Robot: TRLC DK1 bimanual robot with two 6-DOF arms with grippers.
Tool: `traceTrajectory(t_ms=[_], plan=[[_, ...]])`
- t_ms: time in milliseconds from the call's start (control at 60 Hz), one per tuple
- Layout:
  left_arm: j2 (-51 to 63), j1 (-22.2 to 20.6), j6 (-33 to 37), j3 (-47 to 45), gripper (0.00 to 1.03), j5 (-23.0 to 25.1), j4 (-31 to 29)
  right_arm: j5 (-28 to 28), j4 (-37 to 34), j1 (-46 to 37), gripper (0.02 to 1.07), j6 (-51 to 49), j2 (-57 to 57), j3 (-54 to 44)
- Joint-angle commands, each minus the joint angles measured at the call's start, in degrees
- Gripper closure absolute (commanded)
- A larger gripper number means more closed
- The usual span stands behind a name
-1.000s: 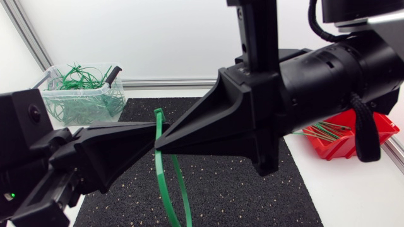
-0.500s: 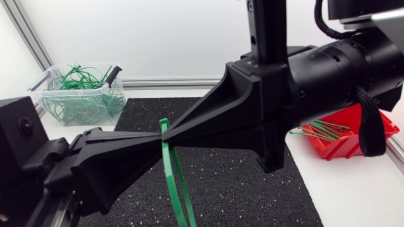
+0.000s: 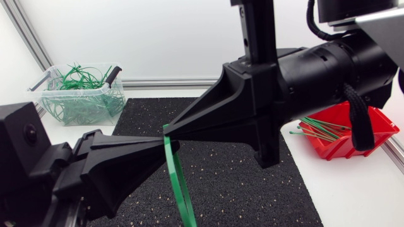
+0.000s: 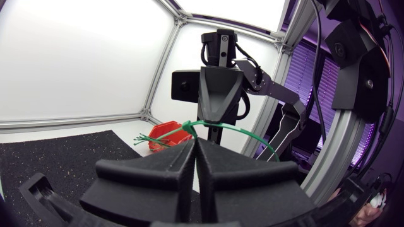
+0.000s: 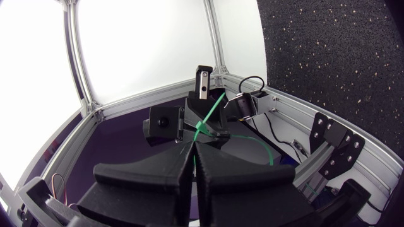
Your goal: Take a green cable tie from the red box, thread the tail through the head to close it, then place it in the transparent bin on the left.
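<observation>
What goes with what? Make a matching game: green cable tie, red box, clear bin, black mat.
1 green plastic cable tie
2 red plastic box
3 transparent plastic bin
4 black speckled mat

A spread flat beneath the tie
B holding loose straight ties
C pinched between left gripper and right gripper
D packed with looped ties

Pairs: 1-C, 2-B, 3-D, 4-A

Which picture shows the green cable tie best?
The head view: there the green cable tie hangs side on as a long loop over the black mat. Both wrist views show only a short strip and a thin arc of it.
</observation>
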Motion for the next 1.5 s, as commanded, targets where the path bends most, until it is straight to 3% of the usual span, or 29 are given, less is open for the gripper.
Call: traceTrajectory(t_ms=[0,617,733,867,967,1117,1483], plan=[[-1.4,-1.3,1.7,3.5,1.0,1.5,1.1,1.6,0.4,-1.1,1.02,2.0,1.7,0.5],[-1.5,2.1,2.5,4.2,1.0,1.6,-2.0,2.2,1.0,-0.7,1.01,1.6,0.2,0.2],[-0.9,11.7,-0.1,2.1,1.0,9.9,-1.7,2.3,0.4,-0.9,0.91,0.2,0.0,0.2],[0.2,17.4,-0.7,0.5,1.0,16.2,-1.7,2.5,-0.6,-1.4,0.81,-2.7,-0.6,0.6],[0.2,19.3,-1.1,-0.4,1.0,19.5,-1.9,2.6,-1.3,-3.1,0.8,-5.0,0.0,0.8],[-0.1,19.4,-1.2,-1.3,1.0,23.6,-2.7,2.6,-1.5,-6.8,0.76,-8.7,2.7,1.0],[-0.3,15.8,0.8,-1.6,1.0,24.0,-2.6,2.2,-2.1,-4.5,0.76,-11.0,8.3,2.6]])
